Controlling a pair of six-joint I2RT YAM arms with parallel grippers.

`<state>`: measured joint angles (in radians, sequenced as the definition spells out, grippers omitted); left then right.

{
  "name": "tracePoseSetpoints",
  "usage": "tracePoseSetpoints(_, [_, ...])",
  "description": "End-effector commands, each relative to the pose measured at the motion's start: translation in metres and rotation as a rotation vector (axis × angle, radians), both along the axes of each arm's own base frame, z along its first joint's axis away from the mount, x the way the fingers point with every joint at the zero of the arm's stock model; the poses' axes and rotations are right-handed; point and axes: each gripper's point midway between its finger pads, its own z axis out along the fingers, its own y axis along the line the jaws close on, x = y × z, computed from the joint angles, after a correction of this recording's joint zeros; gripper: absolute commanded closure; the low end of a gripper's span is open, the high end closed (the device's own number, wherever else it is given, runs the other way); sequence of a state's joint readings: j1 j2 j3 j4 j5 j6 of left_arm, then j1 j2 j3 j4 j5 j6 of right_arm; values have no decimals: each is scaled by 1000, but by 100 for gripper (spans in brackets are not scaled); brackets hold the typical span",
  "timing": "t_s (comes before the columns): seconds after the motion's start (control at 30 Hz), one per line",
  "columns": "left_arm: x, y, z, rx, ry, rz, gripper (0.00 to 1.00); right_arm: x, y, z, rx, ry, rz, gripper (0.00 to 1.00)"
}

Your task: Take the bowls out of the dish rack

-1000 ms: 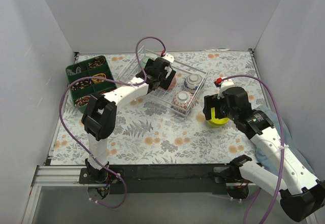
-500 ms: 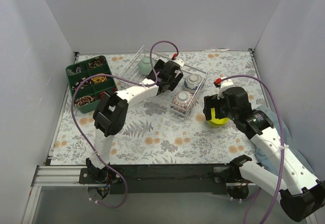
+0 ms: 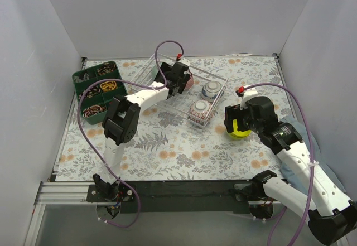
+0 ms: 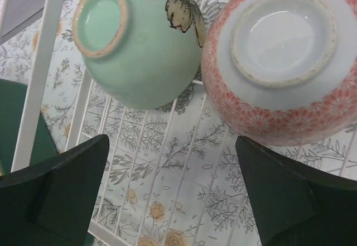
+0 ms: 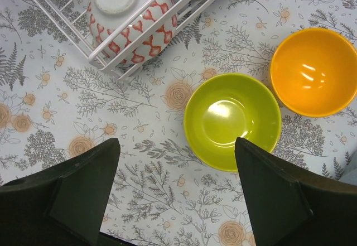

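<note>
**Table** point(image 3: 167, 145): floral cloth, carrying everything listed below.

**Dish rack** point(image 3: 219, 97): white wire basket set at an angle in the middle of the far half of the table. Four bowls are visible in it, so the unloading is judged part done.

**Compartmented tray** point(image 3: 114, 67): dark green, at the far left just beside the rack. It has no part in the task.

**Left gripper** point(image 4: 172, 145): hovers over the far end of the rack with its jaws spread wide and nothing between them. It is judged to be choosing its next bowl.

**Right gripper** point(image 5: 175, 145): hangs above the cloth to the right of the rack, jaws wide apart and empty.

**Bowls in the rack:**
- pale green bowl point(image 4: 139, 51), with a leaf motif, foot ring up, tipped against the rack's side bar
- pink-patterned bowl point(image 4: 279, 62), foot ring up, just beside the green one and possibly touching it
- blue-and-white bowl point(image 3: 212, 90), at the rack's right side
- red-patterned bowl point(image 5: 131, 17), upside down in the near corner of the rack

**Bowls on the cloth:**
- lime-yellow bowl point(image 5: 231, 120), upright, below the right gripper
- orange bowl point(image 5: 315, 70), upright, just beside the lime-yellow one

Both of these are judged to be unloaded.

**Next move, as judged:** the left gripper centres over either the green or the pink bowl. It then lowers until one finger clears the gap between the two, and closes on that bowl without nudging its neighbour or snagging the wires.
</note>
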<state>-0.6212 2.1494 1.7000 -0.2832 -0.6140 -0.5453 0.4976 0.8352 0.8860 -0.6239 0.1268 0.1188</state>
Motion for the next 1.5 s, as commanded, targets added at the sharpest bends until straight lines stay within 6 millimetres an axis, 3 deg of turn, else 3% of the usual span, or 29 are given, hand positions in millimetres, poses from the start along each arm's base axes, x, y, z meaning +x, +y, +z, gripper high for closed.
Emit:
tracePoseSetpoints(0.0, [-5, -22, 57, -109, -76, -131, 2, 1, 1, 4, 2, -18, 12, 8])
tracePoseSetpoints(0.13, [-6, -30, 71, -178, -91, -132, 2, 1, 4, 5, 11, -15, 32, 8])
tracePoseSetpoints(0.4, [-11, -33, 89, -772, 31, 154, 2, -1, 8, 8, 29, -11, 44, 9])
tracePoseSetpoints(0.67, [-11, -34, 97, -1179, 104, 396, 2, -5, 10, 9, 53, -11, 51, 9])
tracePoseSetpoints(0.97, [-7, -30, 71, -1380, 154, 647, 2, -8, 8, 8, 49, -18, 58, 9])
tracePoseSetpoints(1.23, [-3, -30, 27, -1391, 184, 776, 2, -6, 7, 6, 25, -25, 69, 8])
tracePoseSetpoints(1.47, [2, -27, 0, -1374, 176, 827, 2, -5, 6, 1, -4, -22, 85, 8])
